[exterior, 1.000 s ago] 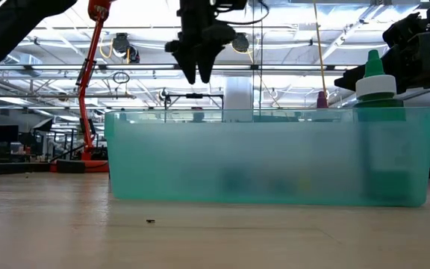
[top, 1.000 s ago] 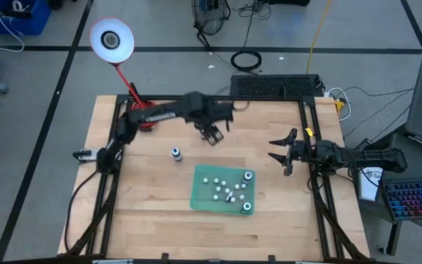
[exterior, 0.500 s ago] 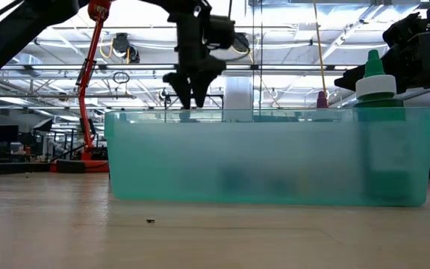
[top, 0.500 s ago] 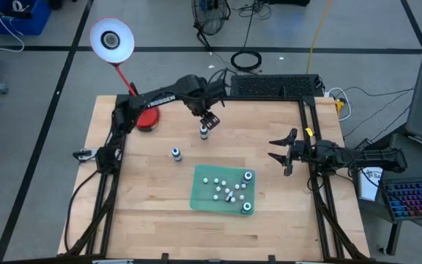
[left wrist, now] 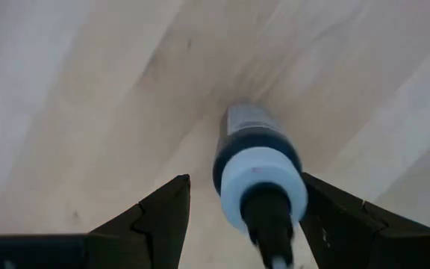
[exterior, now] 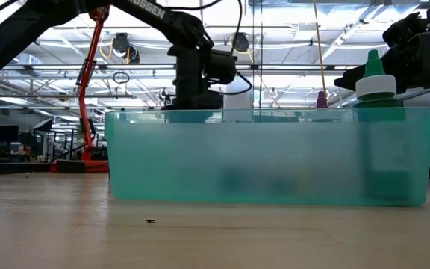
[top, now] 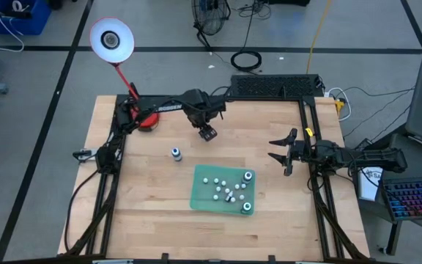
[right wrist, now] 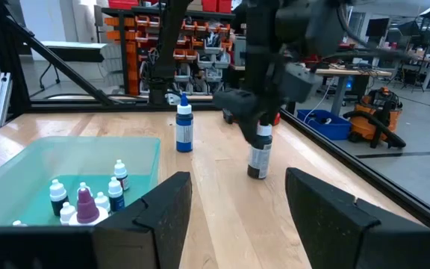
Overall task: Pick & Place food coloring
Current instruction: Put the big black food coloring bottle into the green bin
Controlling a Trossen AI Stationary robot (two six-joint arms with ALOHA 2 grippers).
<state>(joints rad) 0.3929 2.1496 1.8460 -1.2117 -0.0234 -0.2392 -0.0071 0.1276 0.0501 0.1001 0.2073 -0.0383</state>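
Note:
A small dark food coloring bottle [left wrist: 256, 161] with a white collar and dark tip stands upright on the wood, far of the green tray [top: 196, 198]. My left gripper [top: 207, 132] is open, pointing down, with one finger on each side of the bottle's top [right wrist: 263, 131]. A second, blue bottle [top: 176, 153] stands alone to the left. Several white-capped bottles [top: 226, 189] stand and lie in the tray. My right gripper [top: 278, 151] is open and waits at the table's right side. My left gripper comes from above with its fingers astride the bottle's white collar [left wrist: 234, 187]. One finger [left wrist: 327, 213] lies close beside the collar, and I cannot tell whether it touches. The bottle stands upright on its base on the table.
A red lamp base [top: 146, 121] sits at the far left, its pole leaning to the lamp head [top: 111, 39]. In the low view the tray's wall [exterior: 267, 161] hides the left fingertips; a tall green bottle [exterior: 379, 97] rises from the tray. Bare wood lies left of the tray.
My left gripper has come down from well above the table and over the dark bottle, ending low with a finger on each side of the bottle's top. The bottles and my right arm have stayed where they were.

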